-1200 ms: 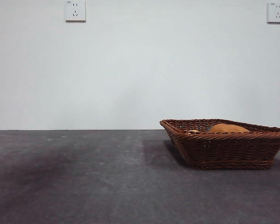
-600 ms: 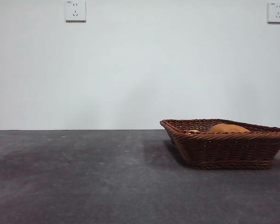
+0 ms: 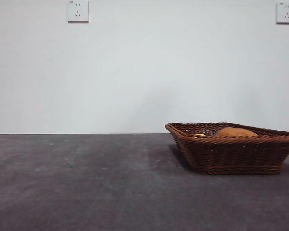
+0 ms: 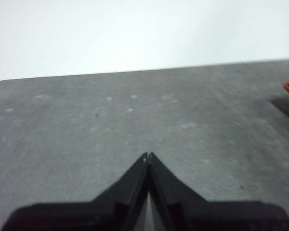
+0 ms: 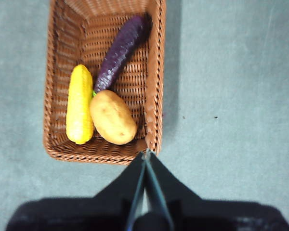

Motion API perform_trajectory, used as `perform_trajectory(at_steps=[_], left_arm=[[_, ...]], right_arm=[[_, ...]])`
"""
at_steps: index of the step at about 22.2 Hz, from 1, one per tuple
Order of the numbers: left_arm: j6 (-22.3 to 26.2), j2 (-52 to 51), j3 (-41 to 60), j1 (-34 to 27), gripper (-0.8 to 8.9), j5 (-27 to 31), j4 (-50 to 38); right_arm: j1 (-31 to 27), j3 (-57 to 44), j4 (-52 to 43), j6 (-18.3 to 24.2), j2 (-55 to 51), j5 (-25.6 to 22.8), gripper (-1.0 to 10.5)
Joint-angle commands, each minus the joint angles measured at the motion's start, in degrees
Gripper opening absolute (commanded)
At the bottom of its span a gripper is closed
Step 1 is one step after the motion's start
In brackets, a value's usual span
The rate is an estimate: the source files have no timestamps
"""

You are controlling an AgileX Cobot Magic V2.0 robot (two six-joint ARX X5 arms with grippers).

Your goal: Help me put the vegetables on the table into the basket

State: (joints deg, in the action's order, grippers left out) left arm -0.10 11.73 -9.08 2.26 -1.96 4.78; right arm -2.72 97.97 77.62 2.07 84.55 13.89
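Front view: the basket [image 3: 233, 147] sits on the table [image 3: 86, 183] near its right edge, and the orange-brown potato [image 3: 236, 132] shows just above the braided rim. The one change from a second ago is a broad dark shadow on the left part of the table, which has faded to almost nothing; the basket and the potato lie as they did. No arm is in this view. I judge that an arm has pulled back from that side.

Left wrist view: the left gripper [image 4: 148, 155] hangs over bare table, its two black jaws pressed together at the tips with nothing between them. A sliver of the basket's rim shows at one edge of the picture.

Right wrist view: the right gripper [image 5: 146, 153] hovers high above the basket's short end, jaws closed to a point and empty. Inside the basket lie the yellow corn cob [image 5: 80, 103], the potato touching it, and the purple eggplant [image 5: 120, 50] slanting toward the far corner.

All three vegetables rest in the basket and none lies on the table, so the task looks finished.
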Motion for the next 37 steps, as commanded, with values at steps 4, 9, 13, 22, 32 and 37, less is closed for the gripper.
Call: perform_trajectory(at_steps=[4,9,13,22,32,37], left_arm=[[-4.8,-8.3,7.6,-2.9,-0.04,0.3,0.6],[-3.2,-11.5,8.6,-4.0,-0.04,1.5,5.2],[-2.9,-11.5,8.6,-4.0,-0.04,1.7,4.8],[-2.9,-11.2,8.6,-4.0,-0.04,1.7,4.8],[-2.9,-10.9,8.6,-4.0,-0.03,1.7,4.8],[-2.9,-10.8,8.6,-4.0,-0.04,1.7,4.8]], right_arm=[[0.0,-0.2,0.9,-0.5,2.2,-0.1,-0.1],[0.0,-0.2,-6.7,-0.5,2.2,-0.9,-0.1],[0.0,-0.2,-16.3,-0.5,2.2,-0.9,-0.1],[0.0,-0.2,-31.4,-0.5,2.2,-0.9,-0.1],[1.1,-18.1,-35.6,-0.5,-17.1,-10.9,-0.1],[1.2,-47.4,-50.1,-0.3,-43.5,-12.0,-0.1]])
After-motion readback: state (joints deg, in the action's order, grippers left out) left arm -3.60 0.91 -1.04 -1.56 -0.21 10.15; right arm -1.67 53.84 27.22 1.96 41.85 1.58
